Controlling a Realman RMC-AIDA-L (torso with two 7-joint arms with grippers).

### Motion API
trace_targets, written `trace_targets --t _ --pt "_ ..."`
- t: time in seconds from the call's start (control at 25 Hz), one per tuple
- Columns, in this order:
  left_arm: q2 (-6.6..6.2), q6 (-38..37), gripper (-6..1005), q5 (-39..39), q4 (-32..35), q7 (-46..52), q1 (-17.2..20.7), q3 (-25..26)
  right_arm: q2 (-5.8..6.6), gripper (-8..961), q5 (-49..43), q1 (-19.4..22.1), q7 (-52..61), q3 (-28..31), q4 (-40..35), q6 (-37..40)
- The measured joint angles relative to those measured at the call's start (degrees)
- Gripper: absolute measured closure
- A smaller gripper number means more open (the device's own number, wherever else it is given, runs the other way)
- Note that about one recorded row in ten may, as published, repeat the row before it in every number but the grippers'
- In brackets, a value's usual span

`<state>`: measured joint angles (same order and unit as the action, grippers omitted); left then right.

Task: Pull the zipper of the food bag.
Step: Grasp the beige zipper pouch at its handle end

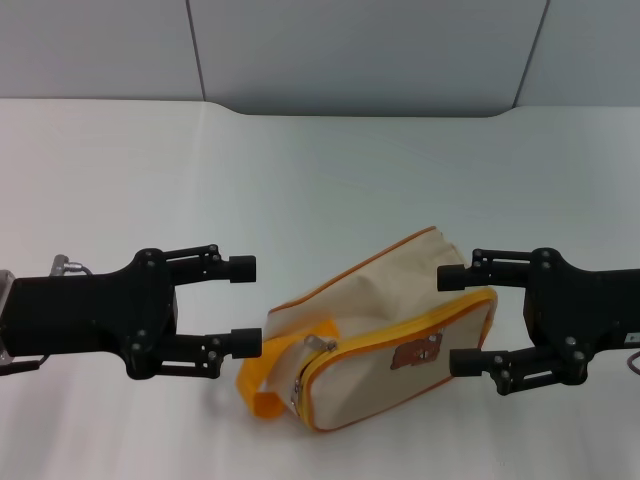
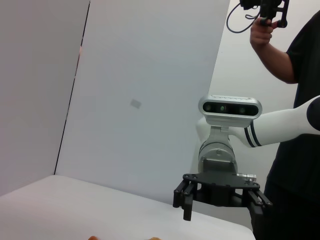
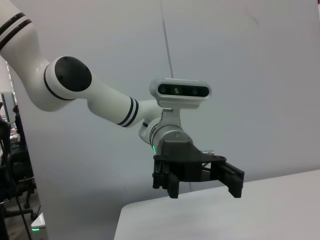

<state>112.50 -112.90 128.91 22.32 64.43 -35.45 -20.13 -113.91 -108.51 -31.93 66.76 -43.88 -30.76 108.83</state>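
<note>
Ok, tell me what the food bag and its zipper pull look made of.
The food bag: beige matte cloth, likely canvas; it sags and creases softly. Its zipper track is yellow-orange fabric tape; the small pull tab looks silvery and shiny, probably metal.

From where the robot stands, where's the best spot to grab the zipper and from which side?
Probably the small silver pull tab of the zipper, at the strap-loop end of the food bag. It stands clear of the canvas, so fingers can pinch it. Come from the robot's left: the left gripper is open beside that end, while the open right gripper flanks the far end.
</note>
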Motion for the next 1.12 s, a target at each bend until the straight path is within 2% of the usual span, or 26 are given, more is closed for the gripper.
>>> trace_targets --t 0.64,0.76,0.88,1.12 --pt "0.13 0.5 174 0.0 0.1 -0.5 0.8 0.1 -0.12 117 0.0 0.0 -0.1 -0.1 -0.1 -0.1" --pt "0.68 5.5 174 0.1 1.0 -0.1 0.9 0.0 -0.38 118 0.0 0.0 -0.1 -0.1 -0.1 0.1" --pt "1.22 14.0 174 0.6 1.5 1.7 0.8 -1.7 -0.48 118 0.0 0.0 -0.1 -0.1 -0.1 0.2" --pt "2.19 20.7 175 0.6 1.5 3.1 0.4 -6.5 -0.57 117 0.0 0.3 -0.1 -0.1 -0.1 -0.1"
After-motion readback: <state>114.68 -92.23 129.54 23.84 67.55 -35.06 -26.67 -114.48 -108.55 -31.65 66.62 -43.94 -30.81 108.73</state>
